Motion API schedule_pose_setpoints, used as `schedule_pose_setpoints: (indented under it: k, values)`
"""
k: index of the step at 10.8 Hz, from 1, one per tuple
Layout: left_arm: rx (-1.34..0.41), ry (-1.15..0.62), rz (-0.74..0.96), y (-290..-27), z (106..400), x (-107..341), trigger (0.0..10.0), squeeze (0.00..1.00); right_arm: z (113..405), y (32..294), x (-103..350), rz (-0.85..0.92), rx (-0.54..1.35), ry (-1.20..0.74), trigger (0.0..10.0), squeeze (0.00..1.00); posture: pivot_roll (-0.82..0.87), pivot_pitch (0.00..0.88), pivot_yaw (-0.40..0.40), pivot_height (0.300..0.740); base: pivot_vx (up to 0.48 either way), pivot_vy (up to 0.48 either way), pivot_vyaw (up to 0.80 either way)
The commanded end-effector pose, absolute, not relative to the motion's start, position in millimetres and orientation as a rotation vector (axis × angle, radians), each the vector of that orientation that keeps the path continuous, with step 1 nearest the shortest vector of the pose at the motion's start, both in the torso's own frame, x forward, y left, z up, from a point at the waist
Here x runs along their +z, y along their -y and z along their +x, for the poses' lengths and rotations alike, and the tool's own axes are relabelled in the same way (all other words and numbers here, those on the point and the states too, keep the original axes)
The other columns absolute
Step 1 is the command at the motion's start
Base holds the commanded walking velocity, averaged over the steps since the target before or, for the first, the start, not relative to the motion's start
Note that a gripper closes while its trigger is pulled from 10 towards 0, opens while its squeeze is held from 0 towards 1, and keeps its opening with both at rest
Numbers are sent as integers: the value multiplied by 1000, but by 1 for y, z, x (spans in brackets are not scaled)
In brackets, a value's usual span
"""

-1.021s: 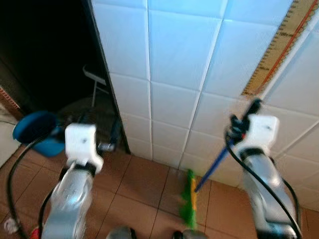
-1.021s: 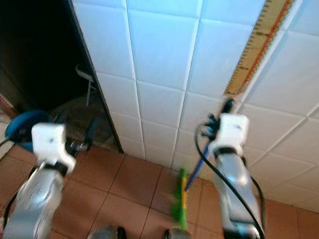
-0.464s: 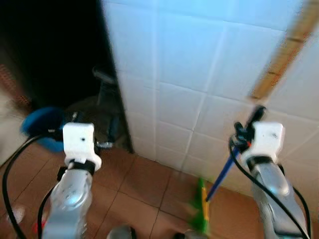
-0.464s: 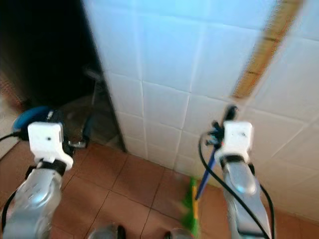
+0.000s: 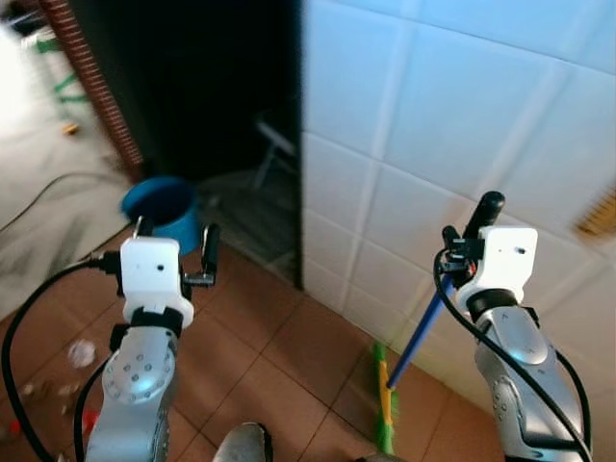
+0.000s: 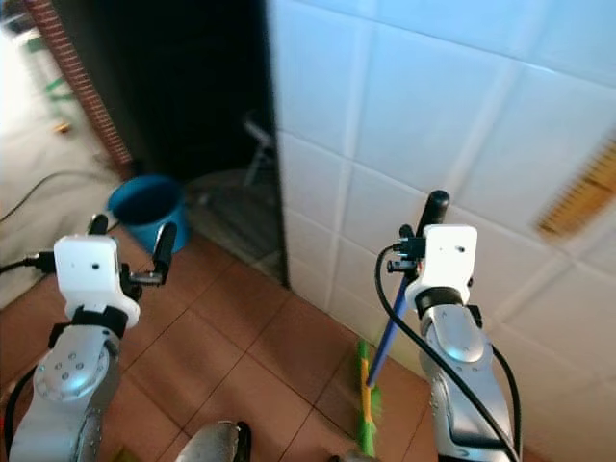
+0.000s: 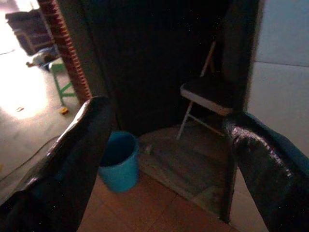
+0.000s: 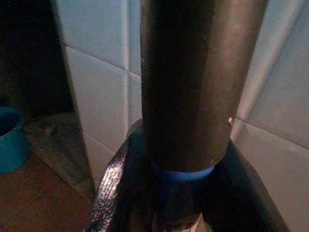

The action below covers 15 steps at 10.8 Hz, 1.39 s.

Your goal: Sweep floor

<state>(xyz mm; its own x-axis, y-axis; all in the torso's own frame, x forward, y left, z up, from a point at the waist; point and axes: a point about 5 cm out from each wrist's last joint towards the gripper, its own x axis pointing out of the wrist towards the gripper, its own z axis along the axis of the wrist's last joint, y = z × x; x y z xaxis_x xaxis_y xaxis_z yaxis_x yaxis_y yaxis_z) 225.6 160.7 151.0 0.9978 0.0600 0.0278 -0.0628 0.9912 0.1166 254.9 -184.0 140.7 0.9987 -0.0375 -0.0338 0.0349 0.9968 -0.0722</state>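
Right end effector [image 5: 460,252]: clenched around the broom [image 5: 416,327], high on the handle, close under the black end cap [image 8: 200,82]. The wrist view confirms black fingers [image 8: 113,191] wrapping the blue shaft just below the cap.

Broom position: the blue shaft slopes down from the grip to a green and yellow head [image 5: 384,409] that rests on the floor [image 5: 289,351], just beside the foot of the tiled wall [image 5: 452,115].

Handling, by judgement: the broom looks light, a thin rigid pole with a slim plastic head. The shaft appears smooth and round, so it could twist or slide within a two-finger grip. A hold this near the top gives reach but little leverage over the head; a second hold lower on the shaft would steady the stroke.

Left end effector [image 5: 175,253]: released, fingers [image 7: 79,150] spread and holding nothing, raised in front of the robot and well apart from the broom.

Surroundings: glossy pale square wall tiles with light grout; matte reddish-brown floor tiles. A dark opening [image 5: 192,87] beside the wall contains a folding chair [image 7: 205,99]. A round blue plastic bucket [image 5: 161,205] stands at its threshold. Small bits of litter [image 5: 81,354] lie on the floor to the robot's left.
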Motion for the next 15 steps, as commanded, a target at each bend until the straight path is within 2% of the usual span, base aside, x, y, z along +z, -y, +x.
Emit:
schedule_pose_setpoints:
  k: [1,2,4,6,15]
  values:
    - [54,4,93,-158,226,150,10000,0,259,184,148,-77,-37,2,10000,0,37,40,0,740,0,0,800]
    - [-21,-23,90,-150,227,148,10000,0,260,185,148,-80,-35,2,10000,0,43,49,-7,740,0,0,800]
    - [-56,7,115,-141,225,151,10000,0,261,185,146,-78,-30,-12,10000,0,45,56,-12,740,0,0,800]
    - [8,12,134,-148,227,151,10000,0,262,185,146,-79,-30,-13,10000,0,41,66,-12,740,0,0,800]
    - [-57,6,96,-148,228,147,10000,0,253,190,142,-97,-67,6,10000,0,20,44,13,740,0,0,800]
